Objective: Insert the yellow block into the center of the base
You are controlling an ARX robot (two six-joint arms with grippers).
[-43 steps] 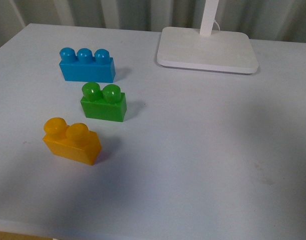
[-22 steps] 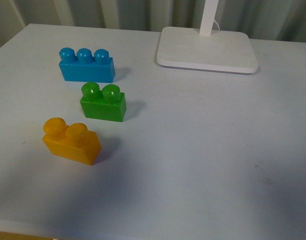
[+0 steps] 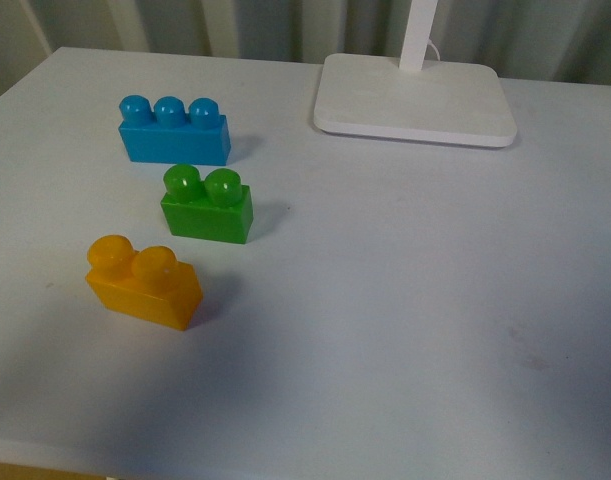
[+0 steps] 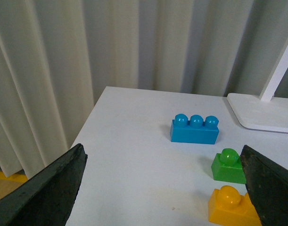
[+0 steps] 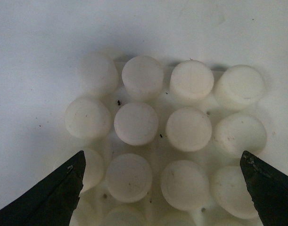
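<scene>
Yellow-orange plastic two-stud brick (image 3: 143, 282): upright on the white tabletop (image 3: 405, 300), at about 8 o'clock from the table's middle in the front view. It is untouched and nothing is stacked on it. In the left wrist view only part of it (image 4: 233, 207) is seen.

Green two-stud brick (image 3: 207, 205): near the yellow one at its 1 o'clock, not touching. Blue three-stud brick (image 3: 174, 130): at 11 o'clock from the green, apart. Smooth white lamp foot with post (image 3: 415, 100): well apart, at 1 o'clock.

Flat white plate with round studs (image 5: 162, 141): seen only in the right wrist view, so its place relative to the bricks cannot be told.

Left gripper (image 4: 161, 157): jaws spread wide, nothing held, raised above the table on the bricks' side. Right gripper (image 5: 161, 160): jaws apart, nothing held, poised over the studded plate.

Step judged: pre-grasp; the pick is not yet made. Next move is judged to call for the right gripper's jaws being closed on the studded plate. The yellow brick would then be carried to the plate and seated squarely on the centre studs.
</scene>
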